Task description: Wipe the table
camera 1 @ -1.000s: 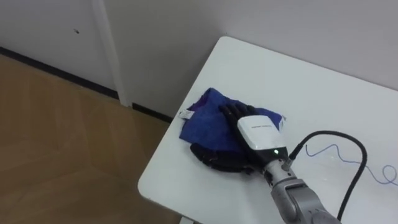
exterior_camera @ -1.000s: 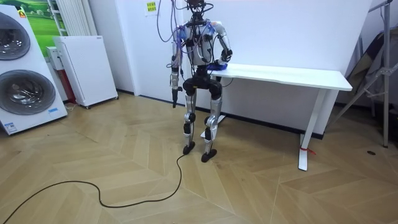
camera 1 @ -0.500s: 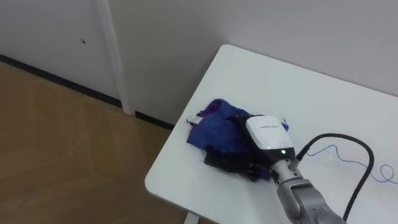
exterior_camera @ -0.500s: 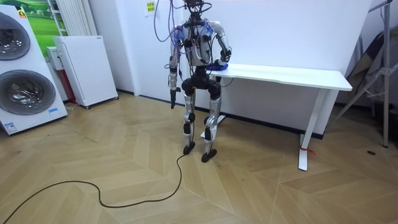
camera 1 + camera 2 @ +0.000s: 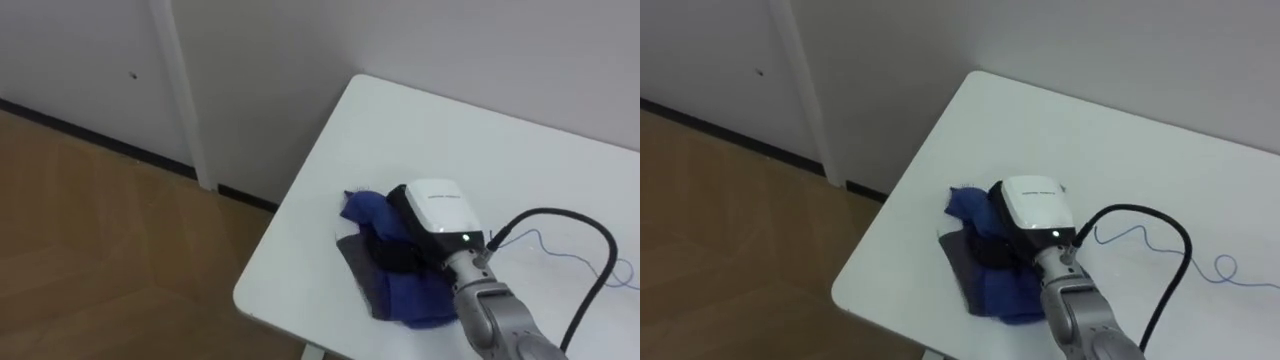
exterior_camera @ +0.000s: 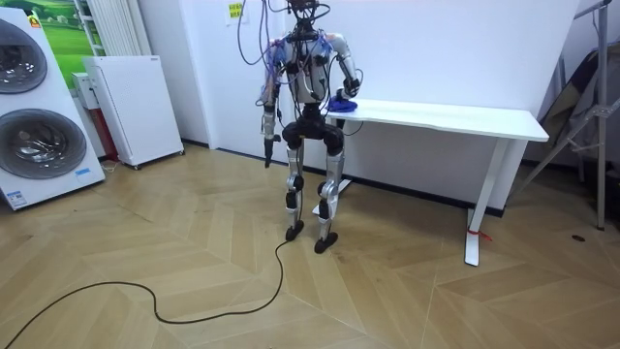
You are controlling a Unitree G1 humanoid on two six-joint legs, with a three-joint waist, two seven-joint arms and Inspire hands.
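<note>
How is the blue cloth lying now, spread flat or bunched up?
Bunched up: the blue fabric cloth sits heaped in folds under the right robot hand near the white table corner, not flat.

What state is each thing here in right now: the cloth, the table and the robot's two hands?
blue cloth: bunched up on the table, gripped by the right hand.
right hand: fingers curled into the cloth.
left hand: hanging at the robot's side, holding nothing.
table: marked with a blue pen scribble, not yet wiped off.
</note>
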